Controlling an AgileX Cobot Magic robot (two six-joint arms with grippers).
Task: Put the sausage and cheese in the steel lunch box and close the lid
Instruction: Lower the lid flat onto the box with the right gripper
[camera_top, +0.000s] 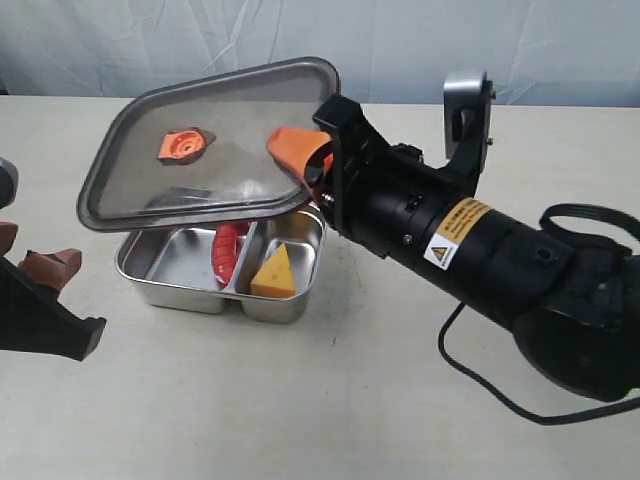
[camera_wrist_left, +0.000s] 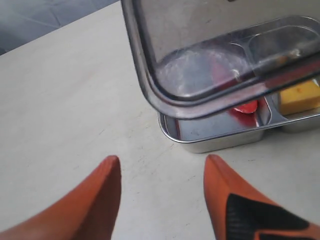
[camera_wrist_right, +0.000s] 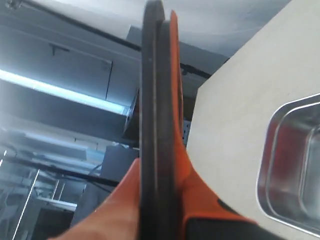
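In the steel lunch box (camera_top: 170, 288) the sausage (camera_top: 226, 255) lies in the left compartment, the cheese (camera_top: 275, 272) in the right, the lid (camera_top: 250, 100) tilted above.

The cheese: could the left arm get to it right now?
Probably not: the lid, held by the right gripper, hangs tilted over the steel lunch box, and the cheese sits in the compartment farther away.

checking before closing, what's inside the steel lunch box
The sausage in the larger compartment, cheese in the smaller one. The raised lid covers the back of the steel lunch box.
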